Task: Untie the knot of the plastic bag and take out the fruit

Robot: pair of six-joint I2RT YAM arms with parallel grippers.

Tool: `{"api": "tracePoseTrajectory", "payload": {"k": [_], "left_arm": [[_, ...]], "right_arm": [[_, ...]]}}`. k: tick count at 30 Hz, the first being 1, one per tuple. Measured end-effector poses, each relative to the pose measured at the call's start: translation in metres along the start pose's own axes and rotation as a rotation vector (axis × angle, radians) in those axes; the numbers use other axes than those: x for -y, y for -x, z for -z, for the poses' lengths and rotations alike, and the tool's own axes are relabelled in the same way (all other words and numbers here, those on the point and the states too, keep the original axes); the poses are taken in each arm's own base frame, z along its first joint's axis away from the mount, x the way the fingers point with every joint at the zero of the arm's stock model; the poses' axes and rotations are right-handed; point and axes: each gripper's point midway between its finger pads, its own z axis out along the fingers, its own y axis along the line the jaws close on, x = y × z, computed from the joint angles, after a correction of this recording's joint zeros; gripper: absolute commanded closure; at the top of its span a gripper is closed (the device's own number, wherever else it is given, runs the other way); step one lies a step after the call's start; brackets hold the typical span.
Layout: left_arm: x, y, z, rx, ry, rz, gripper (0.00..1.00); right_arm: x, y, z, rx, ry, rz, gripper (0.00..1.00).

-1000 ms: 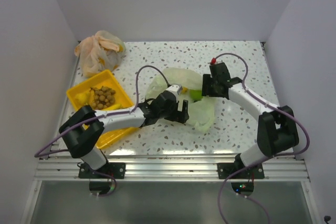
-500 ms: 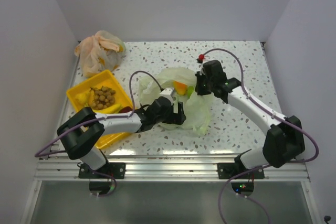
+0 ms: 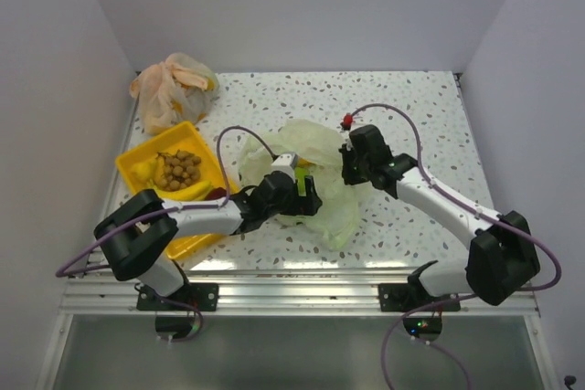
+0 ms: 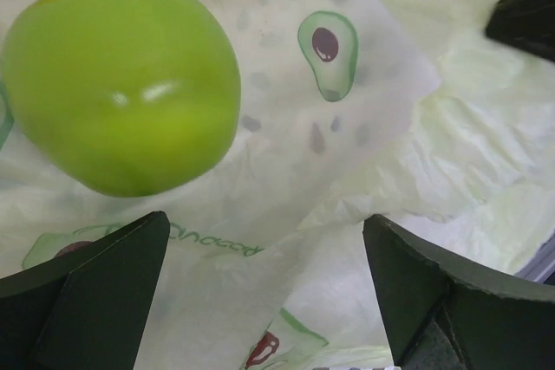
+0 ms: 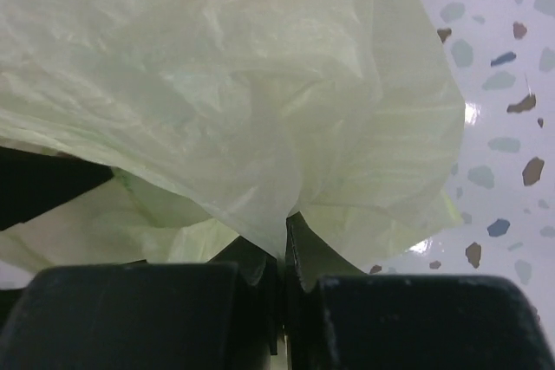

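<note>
1. Step judged: fruit removal. Plastic bag [image 3: 320, 139] lay mid-table, apparently untied and open.
2. R gripper [image 5: 282, 249] was pinched tight on bag film.
3. L gripper [image 4: 269, 292] gaped wide, green fruit [image 4: 121, 84] just ahead on the film.
4. Next: L must straddle fruit and close w/o snagging film.

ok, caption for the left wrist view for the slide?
Left gripper, jaws open, poised over the green fruit on the avocado-print plastic bag.
</note>
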Motion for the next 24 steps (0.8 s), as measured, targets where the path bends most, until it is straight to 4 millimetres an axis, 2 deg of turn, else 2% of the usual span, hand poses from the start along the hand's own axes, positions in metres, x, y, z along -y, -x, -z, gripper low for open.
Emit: {"api": "tracePoseTrajectory", "payload": {"k": [3, 6, 12, 17, 21, 24], "left_arm": [[-0.001, 0.005, 0.007, 0.026, -0.002, 0.005, 0.0], [0.0, 0.015, 0.012, 0.062, 0.004, 0.014, 0.0], [-0.005, 0.036, 0.026, 0.134, 0.059, 0.051, 0.0], [-0.011, 0.055, 0.03, 0.179, 0.148, 0.041, 0.0], [-0.011, 0.072, 0.027, 0.218, 0.203, 0.011, 0.0], [-0.014, 0.076, 0.018, 0.212, 0.255, -0.015, 0.0]], "right_arm": [[0.017, -0.023, -0.013, -0.065, -0.053, -0.023, 1.0], [0.026, -0.033, -0.022, -0.104, -0.082, -0.046, 1.0], [0.026, -0.036, -0.026, -0.114, -0.085, -0.07, 1.0], [0.023, -0.036, -0.026, -0.115, -0.073, -0.086, 1.0], [0.019, -0.035, -0.025, -0.115, -0.055, -0.093, 1.0], [0.016, -0.032, -0.023, -0.108, -0.039, -0.098, 1.0]]}}
